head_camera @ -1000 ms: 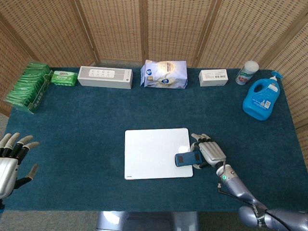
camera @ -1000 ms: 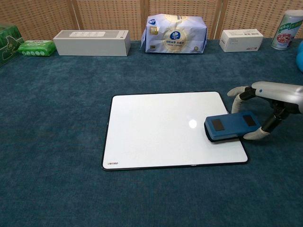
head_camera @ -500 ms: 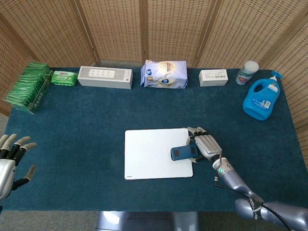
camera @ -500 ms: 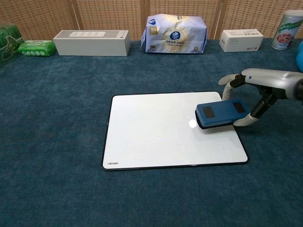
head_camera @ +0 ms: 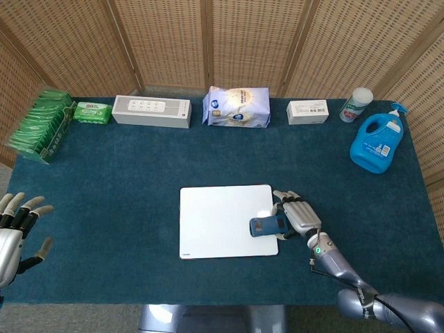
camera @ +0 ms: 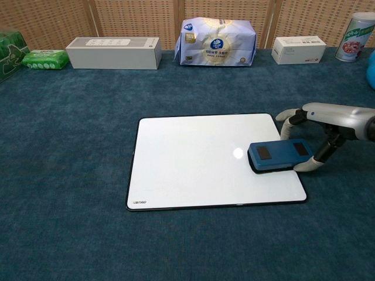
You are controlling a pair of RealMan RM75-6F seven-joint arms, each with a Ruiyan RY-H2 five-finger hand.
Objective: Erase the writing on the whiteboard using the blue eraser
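A white whiteboard [head_camera: 218, 218] [camera: 193, 161] lies flat at the middle of the blue cloth; its surface looks blank. The blue eraser [head_camera: 266, 226] [camera: 279, 156] rests flat on the board's right part, near the right edge. My right hand [head_camera: 298, 216] [camera: 328, 126] grips the eraser's right end from the right side. My left hand [head_camera: 17, 222] hangs at the far left edge of the head view, fingers spread, holding nothing; the chest view does not show it.
Along the back edge stand green packets [head_camera: 41, 125], a wipes pack [head_camera: 92, 112], a white box [head_camera: 151, 111], a tissue bag [head_camera: 236, 107], a small carton [head_camera: 308, 111], a canister [head_camera: 356, 104] and a blue detergent bottle [head_camera: 377, 143].
My right hand slid the eraser up the board's right side, then back down toward the near edge. The left hand stayed in place.
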